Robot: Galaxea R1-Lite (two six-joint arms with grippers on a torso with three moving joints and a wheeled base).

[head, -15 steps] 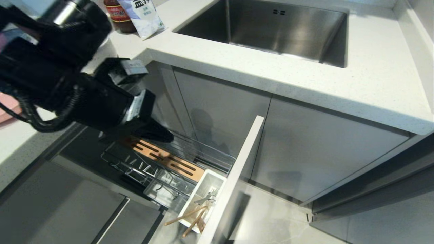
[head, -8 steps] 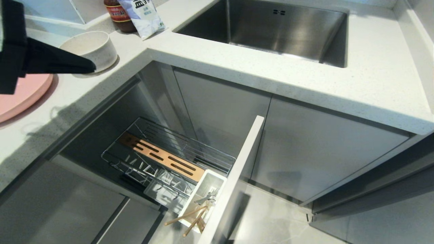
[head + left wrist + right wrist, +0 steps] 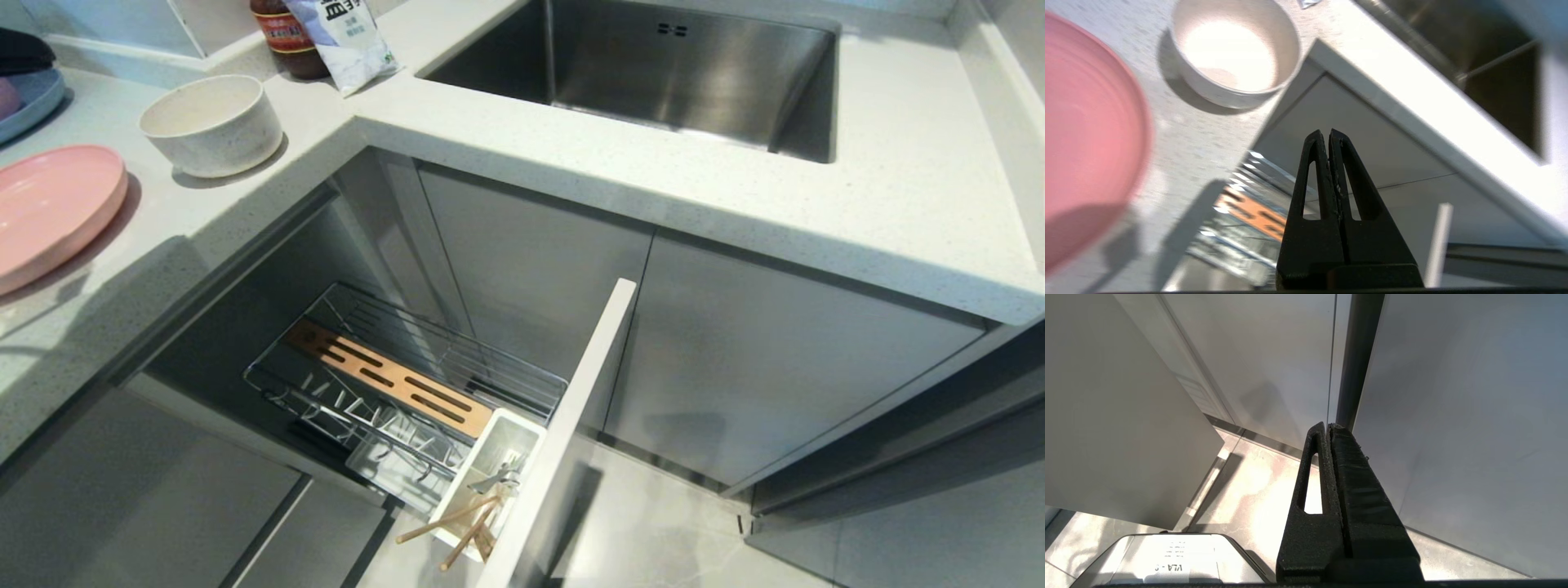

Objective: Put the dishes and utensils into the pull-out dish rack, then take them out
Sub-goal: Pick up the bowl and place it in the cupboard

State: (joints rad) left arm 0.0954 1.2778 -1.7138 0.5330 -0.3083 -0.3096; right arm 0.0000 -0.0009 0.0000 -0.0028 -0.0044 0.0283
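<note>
Hovering clenched and empty, left gripper (image 3: 1329, 132) is above counter edge near speckled bowl (image 3: 1235, 51) & pink plate (image 3: 1086, 139); right gripper (image 3: 1328, 426) clenched by cabinet doors.

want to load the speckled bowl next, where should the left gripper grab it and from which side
Probably the rim, from above. The speckled bowl stands upright and open on the counter, with walls likely too wide to span, so one finger inside and one outside its thin wall suits best. Take the rim on the side away from the pink plate. The left gripper is shut and must open first.
</note>
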